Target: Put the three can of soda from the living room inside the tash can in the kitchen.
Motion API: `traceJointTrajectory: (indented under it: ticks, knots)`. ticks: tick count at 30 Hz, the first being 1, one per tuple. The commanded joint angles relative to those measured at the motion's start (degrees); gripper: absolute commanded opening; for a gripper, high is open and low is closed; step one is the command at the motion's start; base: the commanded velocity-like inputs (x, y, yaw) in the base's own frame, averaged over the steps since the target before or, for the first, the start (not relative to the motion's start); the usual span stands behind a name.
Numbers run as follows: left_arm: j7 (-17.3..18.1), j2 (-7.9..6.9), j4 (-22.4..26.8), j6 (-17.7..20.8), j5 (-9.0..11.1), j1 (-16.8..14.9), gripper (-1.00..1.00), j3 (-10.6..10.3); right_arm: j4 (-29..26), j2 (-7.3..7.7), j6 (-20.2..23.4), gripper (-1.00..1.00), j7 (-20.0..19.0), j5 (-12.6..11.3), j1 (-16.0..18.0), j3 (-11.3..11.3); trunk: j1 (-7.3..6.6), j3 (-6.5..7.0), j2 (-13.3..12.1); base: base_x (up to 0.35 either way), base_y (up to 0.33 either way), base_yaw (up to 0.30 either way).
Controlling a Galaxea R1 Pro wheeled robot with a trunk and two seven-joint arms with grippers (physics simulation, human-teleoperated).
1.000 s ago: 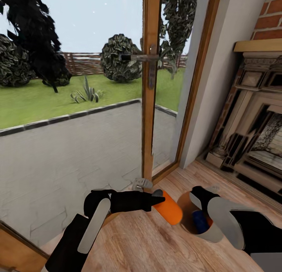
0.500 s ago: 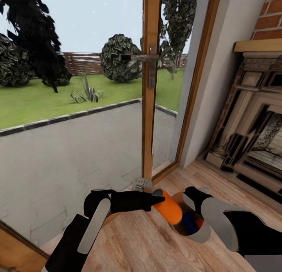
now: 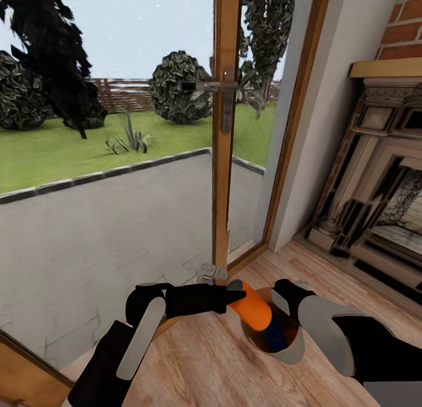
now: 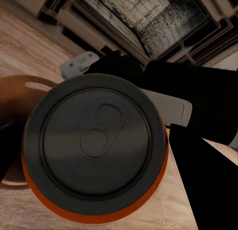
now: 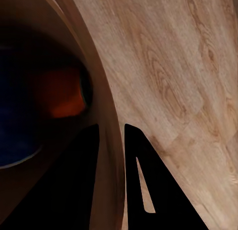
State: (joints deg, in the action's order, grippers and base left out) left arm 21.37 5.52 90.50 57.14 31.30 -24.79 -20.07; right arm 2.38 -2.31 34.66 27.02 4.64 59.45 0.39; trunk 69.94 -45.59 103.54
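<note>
- Your left gripper [image 3: 234,301] is pinching the orange soda can [image 3: 252,308] at its grey top end. The can lies tilted, its far end over the mouth of the trash can [image 3: 288,352].
- The trash can is here in the living room, not the kitchen: the fireplace [image 3: 381,202] and the glass door [image 3: 225,131] to the garden are just behind it.
- Your right gripper [image 5: 111,190] has its jaws clamped across the bin's rim, one finger inside the wall and one outside, holding it beside the plank floor [image 3: 223,366].
- Step in hand, as I judge it: dropping this can into the held bin. Next, get the can's whole length above the opening, then spread the left jaws; let go too soon and it could catch the rim and roll off.
- Count: one orange can in your grip, plus a dark blue can [image 5: 15,111] and another orange can [image 5: 62,91] already in the bin, so three in all; one bin.
</note>
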Motion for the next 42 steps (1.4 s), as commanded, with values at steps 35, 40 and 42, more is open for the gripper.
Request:
traceJointTrajectory:
  ticks: [35, 40, 42]
  knots:
    - [-7.8, 0.57, -7.0, -6.6, -0.9, -0.3, -1.0, -0.8, -0.6, -0.66, 2.9, -1.0, -5.0, 0.1, 0.0, 0.5, 0.0, 0.01, 0.0, 0.0, 0.0, 0.0]
    - [-7.8, 1.11, -9.1, -8.5, -1.0, -0.3, -1.0, -0.9, -0.6, -1.9, 2.9, -1.0, -5.2, 0.2, 0.0, 0.5, 0.0, 0.01, 0.0, 0.0, 0.0, 0.0]
    - [-7.8, 1.52, -10.1, -8.9, -1.0, -0.3, -1.0, -0.9, -0.6, -2.16, 2.9, -1.0, -5.2, 0.2, 0.0, 0.5, 0.0, 0.01, 0.0, 0.0, 0.0, 0.0]
